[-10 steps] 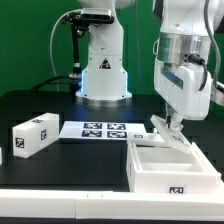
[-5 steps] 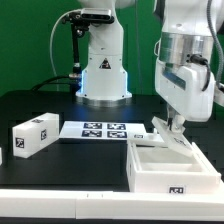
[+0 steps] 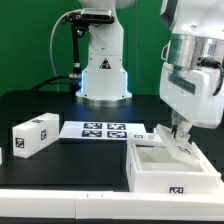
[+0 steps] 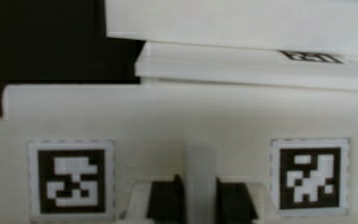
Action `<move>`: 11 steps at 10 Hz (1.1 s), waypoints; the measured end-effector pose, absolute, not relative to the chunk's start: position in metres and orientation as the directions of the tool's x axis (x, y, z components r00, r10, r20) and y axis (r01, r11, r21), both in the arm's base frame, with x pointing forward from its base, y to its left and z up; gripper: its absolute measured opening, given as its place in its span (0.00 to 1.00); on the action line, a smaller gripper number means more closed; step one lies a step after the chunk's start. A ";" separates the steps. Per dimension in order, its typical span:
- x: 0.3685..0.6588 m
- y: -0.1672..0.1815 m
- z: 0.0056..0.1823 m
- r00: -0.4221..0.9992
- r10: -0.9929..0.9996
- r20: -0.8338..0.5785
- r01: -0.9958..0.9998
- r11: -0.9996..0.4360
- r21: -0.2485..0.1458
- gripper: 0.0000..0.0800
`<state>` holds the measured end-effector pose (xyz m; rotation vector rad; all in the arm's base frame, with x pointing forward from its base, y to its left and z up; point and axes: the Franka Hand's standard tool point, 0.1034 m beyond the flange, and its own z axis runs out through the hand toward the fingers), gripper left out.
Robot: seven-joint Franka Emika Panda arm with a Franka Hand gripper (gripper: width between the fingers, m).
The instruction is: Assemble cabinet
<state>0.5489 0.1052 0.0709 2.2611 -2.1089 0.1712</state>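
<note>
The open white cabinet shell (image 3: 160,172) lies at the front on the exterior view's right, with a tag on its front wall. My gripper (image 3: 178,133) points down at the shell's far edge. In the wrist view my gripper (image 4: 197,202) has its dark fingers (image 4: 160,202) closed on a thin white ridge of a flat white cabinet panel (image 4: 179,120) that carries two tags. Another white cabinet surface with a tag (image 4: 247,62) lies beyond the panel. A smaller white tagged block (image 3: 35,133) sits on the exterior view's left, far from the gripper.
The marker board (image 3: 100,130) lies flat in the middle of the black table, between the block and the shell. The robot's white base (image 3: 103,75) stands behind it. A small white piece (image 3: 3,152) shows at the left edge.
The arm and gripper have shifted a little to the exterior view's right and slightly down, over the shell's far edge. The block and the shell have not moved.
</note>
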 end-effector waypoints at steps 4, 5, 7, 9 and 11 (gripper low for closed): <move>0.556 0.105 0.069 0.063 -0.991 0.122 -0.996 -0.071 -0.062 0.08; 0.565 0.105 0.069 0.058 -0.990 0.131 -0.995 -0.068 -0.077 0.08; 0.584 0.106 0.069 0.036 -0.988 0.151 -0.992 -0.053 -0.111 0.08; 0.593 0.109 0.069 -0.010 -0.985 0.173 -0.991 -0.014 -0.136 0.08; 0.593 0.109 0.068 -0.021 -0.981 0.193 -0.990 -0.006 -0.139 0.08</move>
